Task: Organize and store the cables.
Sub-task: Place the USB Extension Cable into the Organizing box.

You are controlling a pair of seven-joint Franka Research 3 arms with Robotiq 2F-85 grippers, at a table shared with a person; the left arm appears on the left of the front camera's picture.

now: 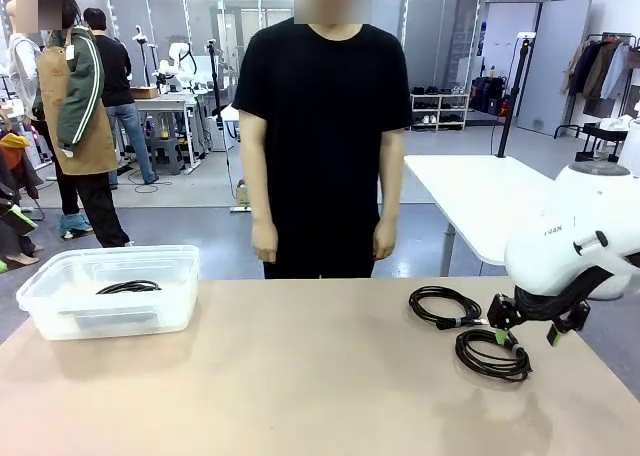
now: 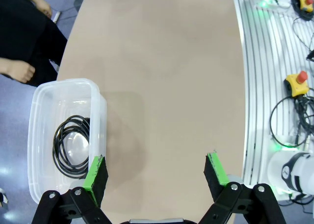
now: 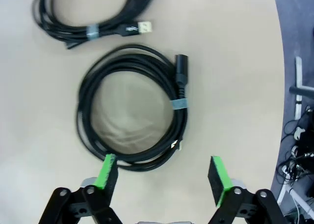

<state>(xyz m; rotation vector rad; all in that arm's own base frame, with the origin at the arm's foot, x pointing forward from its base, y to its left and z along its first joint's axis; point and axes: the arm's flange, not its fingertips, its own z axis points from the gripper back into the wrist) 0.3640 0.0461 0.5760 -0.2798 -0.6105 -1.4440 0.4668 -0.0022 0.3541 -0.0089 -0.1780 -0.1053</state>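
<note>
Tabletop (image 1: 300, 396) nearest the front camera: bare tan surface.

Far left: clear plastic bin (image 1: 110, 321), lid off. One coiled black cable (image 1: 128, 287) lies flat on its floor. The left wrist view has the same coil (image 2: 58, 150) inside the bin (image 2: 100, 111). Left gripper (image 2: 153, 160) hangs above the table just beside the bin, fingers spread wide, holding nothing.

Centre, far side: person (image 1: 320, 126) stands at the table edge with both arms down, handling nothing.

Right: two cables remain on the table. Farther coil (image 1: 440, 321) lies near the far edge, and the nearer coil (image 1: 495, 373) lies just beside it, close but apart. Each is bound by a pale tie in the right wrist view (image 3: 91, 31) (image 3: 179, 104). Right gripper (image 1: 527, 331) sits low over the nearer coil. From its own camera (image 3: 163, 160) the fingers stand wide apart with nothing between them, and one pad (image 3: 109, 169) overlaps the coil's rim.

Progress, judged: one cable of the three visible is stored and two are left, so roughly a third is done. The nearer right-hand coil looks like the next pick.

Unclear:
- Whether that pad touches the coil or hovers above it.
- Whether the binned cable has a tie, and what plugs it has.
- The farther coil's top, cut off in the right wrist view.
</note>
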